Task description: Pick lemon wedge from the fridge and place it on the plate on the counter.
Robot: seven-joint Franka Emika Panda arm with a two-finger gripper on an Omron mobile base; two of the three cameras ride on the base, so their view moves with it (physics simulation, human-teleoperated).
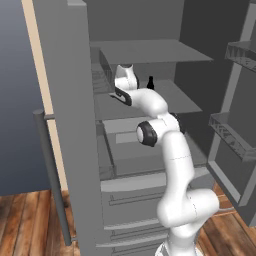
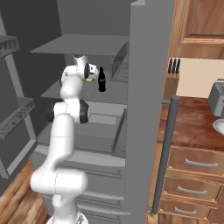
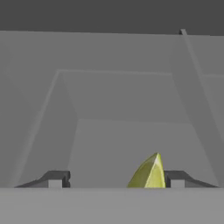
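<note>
A white robot arm reaches deep into an open grey fridge (image 1: 70,125), its gripper (image 3: 113,178) over a middle shelf. In the hand view, the two dark finger tips stand fairly wide apart with the lemon wedge (image 3: 148,173) between them, right against one tip (image 3: 175,178) and well clear of the other. The jaws do not yet clamp it, so nothing is held. In the right base view the lemon wedge (image 2: 89,79) shows as a speck of yellow-green at the hand, just beside a small black bottle (image 2: 102,80) that stands upright on the same shelf, toward its right-hand part.

The likely trouble is the off-centre fit: as the jaws close, the far finger would push the wedge sideways, and its tapered form could let it tip or squirt out. Lifting or swinging out carelessly could also knock the bottle over, since it is tall, narrow and near.

The wedge is small, glossy and faceted, rising to a sharp point with a paler ridge. The shelves are flat, smooth, matte grey slabs. The bottle is slim, dark and necked. A white plate (image 2: 219,127) peeks in at the right edge of the reddish-brown mottled counter (image 2: 192,127), beside a toaster (image 2: 217,97).
</note>
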